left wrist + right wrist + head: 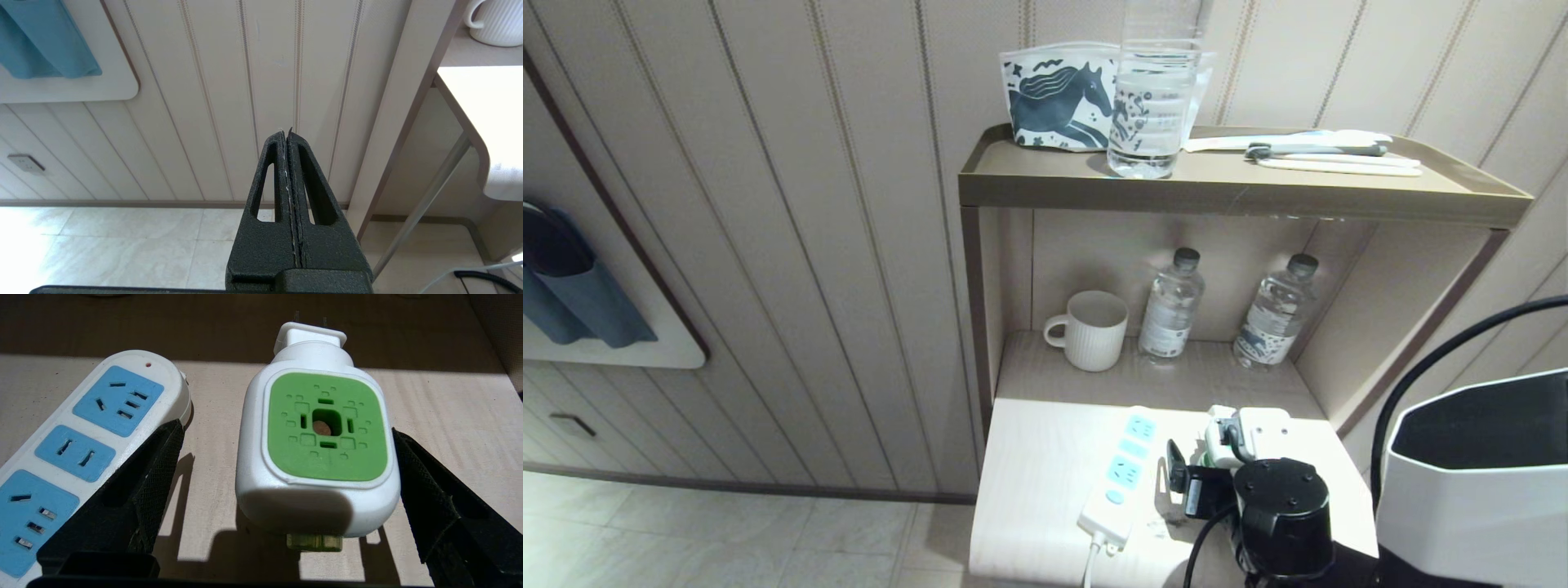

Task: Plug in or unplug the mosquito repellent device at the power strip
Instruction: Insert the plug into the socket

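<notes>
Right claw (1205, 465) hangs low over bench (1029, 490), spread, device (1227, 437) between its fingers, strip (1123, 474) just beside. Left wrist: left claw (287, 136) pressed together, parked off the bench. Right wrist: device (318, 437) unplugged, prongs away; one finger (135, 490) overlaps strip (81, 433) — closing may snag it, or tip the device.

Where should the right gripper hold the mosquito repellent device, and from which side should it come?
Probably by the two white side walls of the mosquito repellent device, coming from the front, slanting slightly down. It stands unplugged beside the power strip, and the open right gripper already straddles it.
</notes>
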